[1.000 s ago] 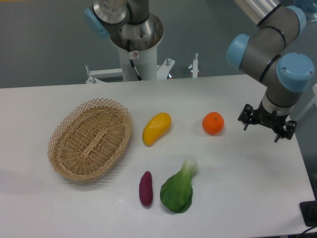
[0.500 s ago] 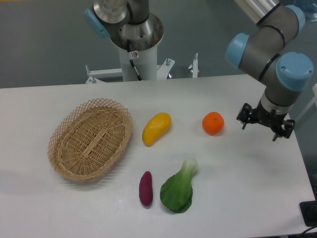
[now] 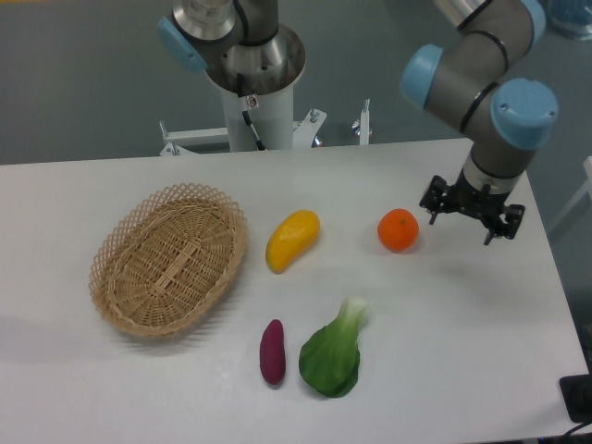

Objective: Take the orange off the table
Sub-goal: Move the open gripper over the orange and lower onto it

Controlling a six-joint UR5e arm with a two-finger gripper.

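The orange (image 3: 398, 229) is a small round bright-orange fruit lying on the white table (image 3: 481, 314), right of centre. My gripper (image 3: 461, 223) hangs above the table just to the right of the orange, a short gap away from it. Its two dark fingers point down and stand apart, open, with nothing between them.
An elongated yellow fruit (image 3: 292, 240) lies left of the orange. A wicker basket (image 3: 169, 258) sits at the left. A purple sweet potato (image 3: 272, 351) and a green bok choy (image 3: 335, 350) lie near the front. The robot base (image 3: 248, 65) stands behind the table.
The gripper has moved left and slightly up, closing the distance to the orange. Its fingers stay open. The orange and other items have not moved.
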